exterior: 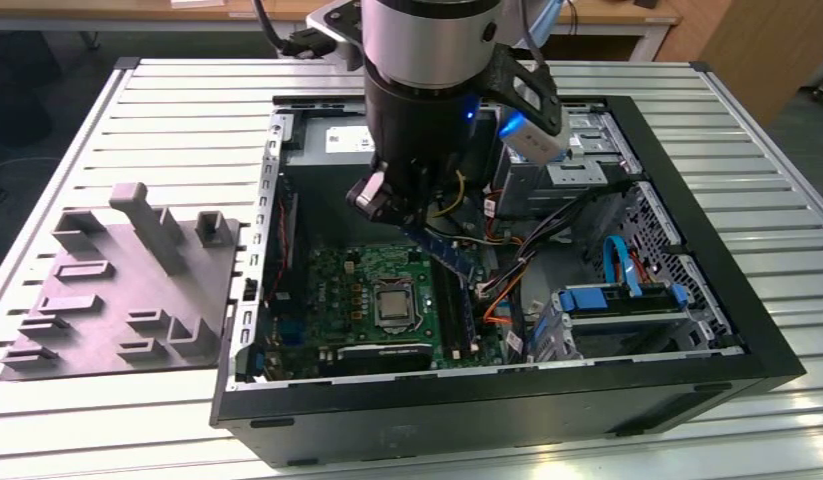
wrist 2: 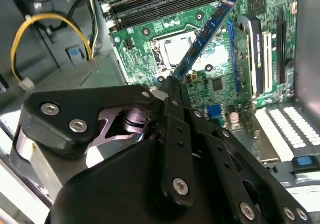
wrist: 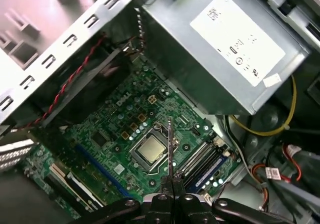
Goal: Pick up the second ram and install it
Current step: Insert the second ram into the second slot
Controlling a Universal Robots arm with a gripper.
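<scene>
slatted metal table (exterior: 158, 120) w/ open pc case (exterior: 518, 410); gripper (wrist 2: 172, 86) pinching second ram (wrist 2: 205, 33), tilted above mobo (wrist: 115, 119).

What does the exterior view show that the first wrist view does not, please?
Exterior view: the blue drive bay. First wrist view: the power supply unblocked by the arm, and a red wire along the case wall. Both: the pincer shut on the second ram over the motherboard.
</scene>
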